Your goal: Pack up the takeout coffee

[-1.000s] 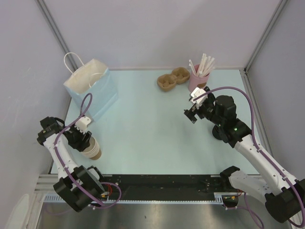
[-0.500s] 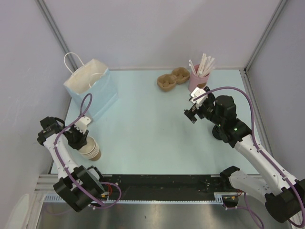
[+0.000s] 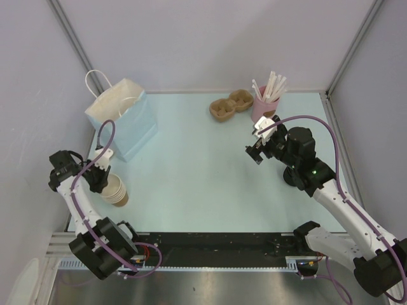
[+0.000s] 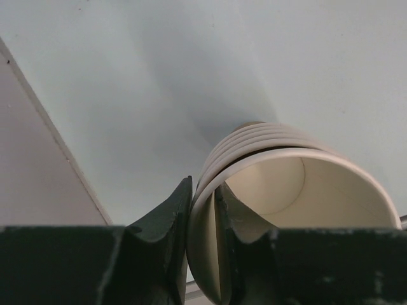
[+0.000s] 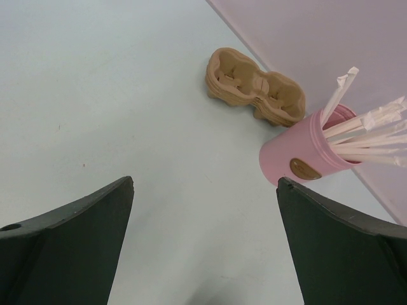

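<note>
The left hand was clamped on the wall of the top cup of the stack, one finger inside and one outside. This was at 8 o'clock on the table, with the bag at 10 o'clock. The right hand hung wide open toward 2 o'clock, near the straw cup and the carrier; where the lidded coffee was could not be told.

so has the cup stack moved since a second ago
Yes. The cup stack, pinched at its top rim by the left gripper, has shifted slightly left and away from the arm bases, toward the blue bag.
</note>
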Available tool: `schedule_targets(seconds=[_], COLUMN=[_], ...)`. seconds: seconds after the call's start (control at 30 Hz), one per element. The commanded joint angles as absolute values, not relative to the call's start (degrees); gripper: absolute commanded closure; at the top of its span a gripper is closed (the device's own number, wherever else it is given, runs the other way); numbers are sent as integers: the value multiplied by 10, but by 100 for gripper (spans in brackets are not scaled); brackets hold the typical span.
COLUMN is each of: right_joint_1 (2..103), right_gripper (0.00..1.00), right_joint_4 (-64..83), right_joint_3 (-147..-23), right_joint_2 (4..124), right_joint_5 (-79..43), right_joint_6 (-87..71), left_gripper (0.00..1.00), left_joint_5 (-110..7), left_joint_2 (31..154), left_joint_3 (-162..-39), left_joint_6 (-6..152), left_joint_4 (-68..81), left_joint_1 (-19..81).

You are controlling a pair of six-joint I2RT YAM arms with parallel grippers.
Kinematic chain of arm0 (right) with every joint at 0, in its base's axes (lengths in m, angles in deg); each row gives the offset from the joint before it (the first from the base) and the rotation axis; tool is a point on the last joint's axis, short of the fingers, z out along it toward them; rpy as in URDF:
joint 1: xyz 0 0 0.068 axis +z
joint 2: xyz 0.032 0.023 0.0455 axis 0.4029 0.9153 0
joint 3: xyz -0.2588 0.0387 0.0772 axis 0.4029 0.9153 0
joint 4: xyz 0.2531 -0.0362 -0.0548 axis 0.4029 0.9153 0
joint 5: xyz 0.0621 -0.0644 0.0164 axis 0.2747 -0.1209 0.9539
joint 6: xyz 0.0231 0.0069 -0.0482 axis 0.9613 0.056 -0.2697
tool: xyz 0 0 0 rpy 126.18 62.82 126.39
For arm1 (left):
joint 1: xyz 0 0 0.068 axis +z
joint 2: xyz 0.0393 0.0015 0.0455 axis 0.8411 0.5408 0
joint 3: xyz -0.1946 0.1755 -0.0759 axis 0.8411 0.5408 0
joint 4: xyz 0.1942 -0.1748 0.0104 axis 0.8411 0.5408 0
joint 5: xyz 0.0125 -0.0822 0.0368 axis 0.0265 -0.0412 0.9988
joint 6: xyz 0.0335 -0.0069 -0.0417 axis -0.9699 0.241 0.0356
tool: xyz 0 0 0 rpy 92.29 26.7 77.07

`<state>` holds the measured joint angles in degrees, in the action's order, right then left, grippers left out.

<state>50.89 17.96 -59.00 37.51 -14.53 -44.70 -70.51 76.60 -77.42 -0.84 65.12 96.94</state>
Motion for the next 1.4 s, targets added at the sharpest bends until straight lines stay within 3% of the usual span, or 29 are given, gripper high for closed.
schedule_targets(seconds=[0.0, 1.0, 1.37], right_joint_1=[508, 507, 505], right_gripper=[0, 0, 0], right_joint_4=[162, 164, 164], right_joint_3=[-591, -591, -591], right_joint_2=[365, 364, 365], right_joint_5=[-140, -141, -141], right_joint_6=[-448, -448, -448], left_gripper=[76, 74, 43], left_joint_5=[-680, -660, -690], left_joint_2=[775, 850, 807], left_joint_3=[-800, -858, -858], left_joint_6=[34, 113, 107], left_joint_4=[592, 504, 526], left_joint_1=[974, 1019, 1023])
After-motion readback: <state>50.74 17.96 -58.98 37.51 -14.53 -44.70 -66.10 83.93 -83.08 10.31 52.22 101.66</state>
